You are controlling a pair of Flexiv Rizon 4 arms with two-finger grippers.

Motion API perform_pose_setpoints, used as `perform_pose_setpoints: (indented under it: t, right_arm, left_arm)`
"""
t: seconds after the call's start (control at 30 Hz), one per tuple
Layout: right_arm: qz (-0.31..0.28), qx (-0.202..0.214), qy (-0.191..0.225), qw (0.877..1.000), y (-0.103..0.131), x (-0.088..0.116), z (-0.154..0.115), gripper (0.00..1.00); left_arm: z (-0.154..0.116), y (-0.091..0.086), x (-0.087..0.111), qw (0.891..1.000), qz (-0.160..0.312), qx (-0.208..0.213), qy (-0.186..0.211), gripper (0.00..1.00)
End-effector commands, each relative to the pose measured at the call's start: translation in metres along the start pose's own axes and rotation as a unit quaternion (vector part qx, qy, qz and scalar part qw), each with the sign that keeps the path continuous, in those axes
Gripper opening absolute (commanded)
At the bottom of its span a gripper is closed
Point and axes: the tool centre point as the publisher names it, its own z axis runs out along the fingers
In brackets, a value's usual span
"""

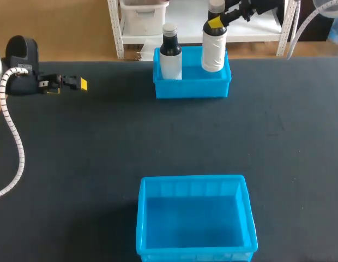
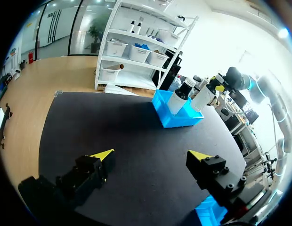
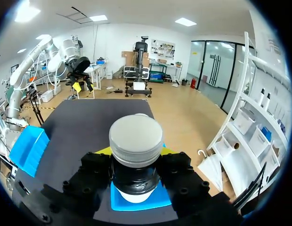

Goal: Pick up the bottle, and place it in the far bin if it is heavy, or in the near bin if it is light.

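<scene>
Yellow-tipped right claw point(image 1: 215, 22) grips white-capped bottle point(image 1: 214, 50) above twelve-o'clock far bin point(image 1: 191, 88), apparently judged heavy; left claw point(image 1: 80, 83) gapes idle.

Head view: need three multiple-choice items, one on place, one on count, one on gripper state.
1. The gripped bottle is: A) in the near bin B) above the far bin C) on bare table.
2. Bottles in or above the far bin: A) one B) two C) three.
3. The left gripper has its fingers: A) open B) shut on a bottle C) shut on a bin.
B: its base hangs above the far bin, right gripper on its neck. B: it plus the other bottle beside it. A: yellow tips apart, nothing between.
</scene>
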Motion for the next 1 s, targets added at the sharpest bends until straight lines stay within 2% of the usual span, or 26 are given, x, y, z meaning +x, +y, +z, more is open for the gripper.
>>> perform_pose_setpoints:
  t: [0.03, 0.6, 1.0]
  right_arm:
    - [0.002, -0.05, -0.004, 0.999, -0.016, 0.005, 0.007, 0.0]
    - [0.013, -0.054, -0.004, 0.998, -0.015, 0.025, 0.025, 0.0]
    - [0.012, -0.054, -0.006, 0.998, -0.024, 0.037, 0.038, 0.0]
  left_arm:
    - [0.0, 0.0, 0.0, 1.0, 0.0, 0.0, 0.0, 1.0]
    - [0.0, 0.0, 0.0, 1.0, 0.0, 0.0, 0.0, 1.0]
    - [0.0, 0.0, 0.0, 1.0, 0.0, 0.0, 0.0, 1.0]
